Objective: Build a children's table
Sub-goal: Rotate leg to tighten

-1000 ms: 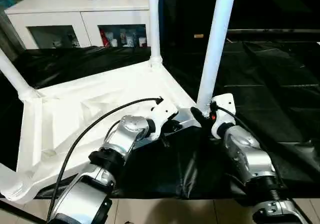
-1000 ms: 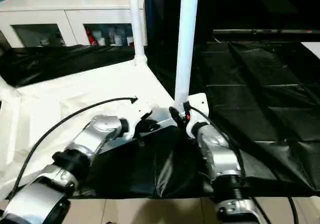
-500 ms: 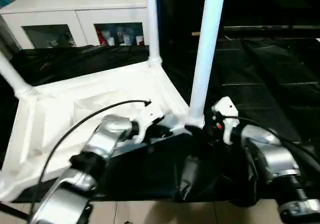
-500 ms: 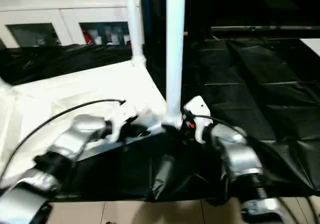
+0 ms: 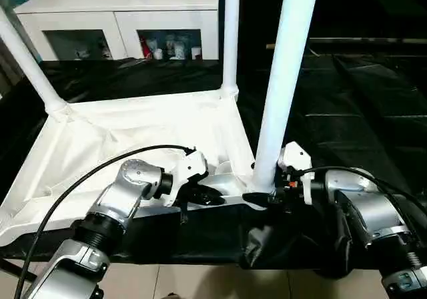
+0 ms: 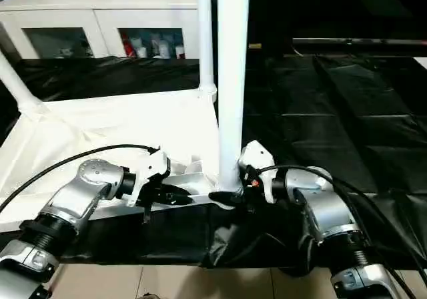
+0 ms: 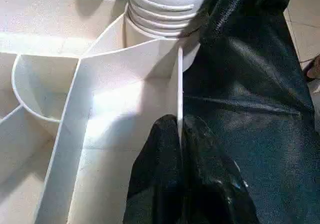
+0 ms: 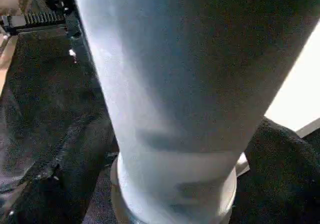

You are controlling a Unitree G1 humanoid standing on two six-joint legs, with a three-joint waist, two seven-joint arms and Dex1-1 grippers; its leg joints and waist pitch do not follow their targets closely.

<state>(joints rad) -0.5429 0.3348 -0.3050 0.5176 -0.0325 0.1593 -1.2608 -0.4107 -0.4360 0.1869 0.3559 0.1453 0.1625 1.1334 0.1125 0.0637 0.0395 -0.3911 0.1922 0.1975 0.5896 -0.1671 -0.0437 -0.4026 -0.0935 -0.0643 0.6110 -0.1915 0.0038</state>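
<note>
The children's table lies upside down, its white tabletop (image 5: 133, 132) showing the ribbed underside. Three white legs stand up from its corners: the near right leg (image 5: 287, 79), a far right one (image 5: 230, 39) and a far left one (image 5: 27, 65). My left gripper (image 5: 207, 195) is shut on the thin near rim wall (image 7: 179, 84), just beside the near leg's ringed foot (image 7: 165, 9). My right gripper (image 5: 261, 192) reaches in from the right. It is open, with the foot of the near leg (image 8: 165, 84) between its black fingers (image 8: 285, 174).
The black-draped work table (image 5: 360, 112) stretches away to the right, with its cloth bunched at the front edge (image 5: 267, 242). A white glass-door cabinet (image 5: 120, 19) stands behind. Tiled floor (image 5: 200, 282) lies just below the front edge. A black cable (image 5: 100, 172) arcs over my left forearm.
My right gripper's fingers have spread at the near leg's foot, and that forearm has swung out to the right. The left gripper keeps its pinch on the rim. The camera has shifted.
</note>
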